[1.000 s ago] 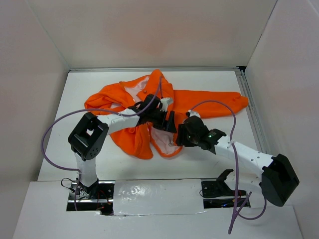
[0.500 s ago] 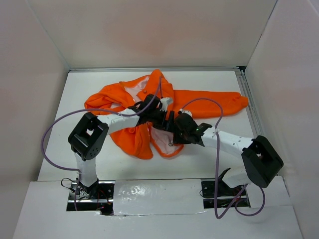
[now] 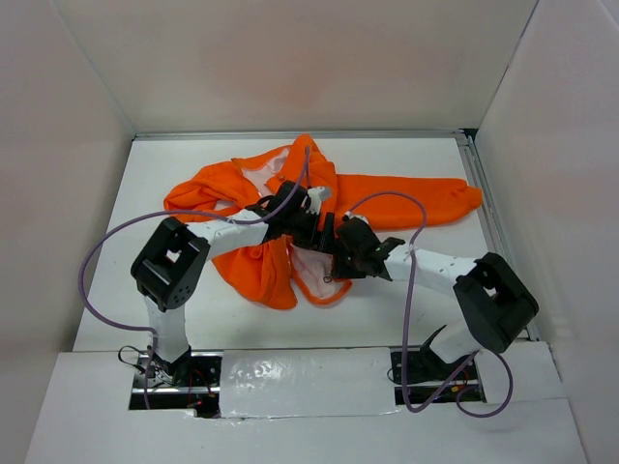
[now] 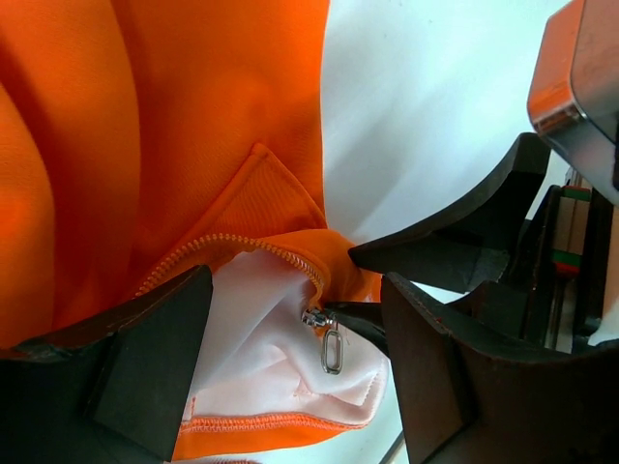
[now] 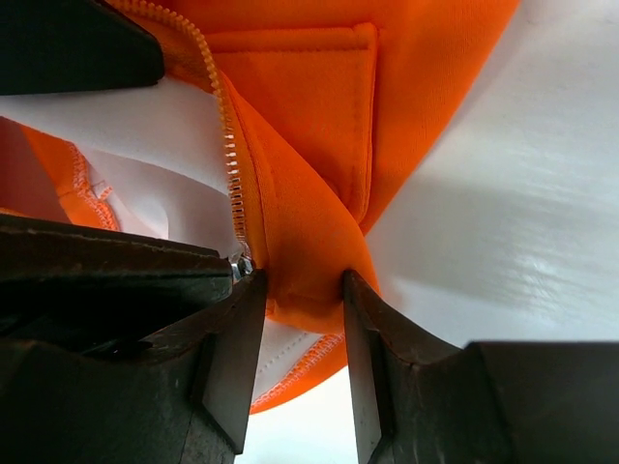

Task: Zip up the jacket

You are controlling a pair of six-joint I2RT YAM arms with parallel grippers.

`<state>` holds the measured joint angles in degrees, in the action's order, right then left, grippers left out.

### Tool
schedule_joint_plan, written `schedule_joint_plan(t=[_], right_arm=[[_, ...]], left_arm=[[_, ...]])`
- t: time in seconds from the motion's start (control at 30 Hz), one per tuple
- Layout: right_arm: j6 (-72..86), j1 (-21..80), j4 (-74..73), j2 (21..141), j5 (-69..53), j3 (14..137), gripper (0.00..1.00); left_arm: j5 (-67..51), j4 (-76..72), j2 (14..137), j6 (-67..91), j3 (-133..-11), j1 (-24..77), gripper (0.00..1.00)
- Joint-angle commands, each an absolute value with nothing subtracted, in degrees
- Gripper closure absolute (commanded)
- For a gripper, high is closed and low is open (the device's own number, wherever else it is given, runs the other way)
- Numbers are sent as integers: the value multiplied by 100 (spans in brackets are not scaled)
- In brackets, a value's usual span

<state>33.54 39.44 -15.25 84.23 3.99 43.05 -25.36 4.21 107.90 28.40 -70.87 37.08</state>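
The orange jacket (image 3: 392,201) lies crumpled and unzipped on the white table, its pale lining (image 4: 242,329) showing. Both grippers meet at its lower front edge. My left gripper (image 4: 295,290) is open and straddles the lining and the silver zipper slider (image 4: 317,317), whose pull (image 4: 331,350) hangs free. My right gripper (image 5: 302,290) is closing on a fold of orange fabric just beside the slider (image 5: 242,266) at the end of the zipper teeth (image 5: 230,164). From above, the left gripper (image 3: 324,230) and the right gripper (image 3: 340,259) almost touch.
The white table (image 3: 406,155) has walls on three sides and a metal rail (image 3: 486,208) along its right edge. Purple cables (image 3: 97,251) loop off both arms. One sleeve (image 3: 445,198) stretches right; a pocket flap (image 5: 290,106) lies beyond the right fingers.
My right arm has swung left to the jacket's front edge, and its jaws have narrowed onto the orange fold. The left arm and the jacket have stayed put.
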Motion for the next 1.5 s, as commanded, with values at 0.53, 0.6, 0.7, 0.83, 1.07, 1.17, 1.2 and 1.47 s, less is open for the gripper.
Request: schedule_joint_plan(t=[0.53,0.6,0.7,0.83,1.07,1.17,1.2,1.47], right_arm=[[3191,3920,-606,7850,220,4342,100],[3042,3911,-563,7428,89,4237,100],[2918,3806,-641,6971,-182,4157,100],[2891,3657,-616,6532,-545,4078,100],[2997,3419,-185,6240,-1352,3727,100],[2980,3393,-123,6135,-1476,3683,100],[2953,3375,-114,6100,-1555,3674,100],[2927,3366,-35,5986,-2004,3428,100]], left_arm=[[-2831,272,10548,2769,-7277,3788,16],[-2839,299,10398,2760,-7251,3788,5],[-2909,299,9986,2768,-7015,3779,1],[-3067,255,9247,2804,-6663,3771,1],[-3401,123,8149,2997,-5793,3771,1],[-3402,167,7876,3119,-5486,3771,1],[-3427,150,7814,3138,-5380,3771,1],[-3516,53,7690,3278,-4940,3771,2]])
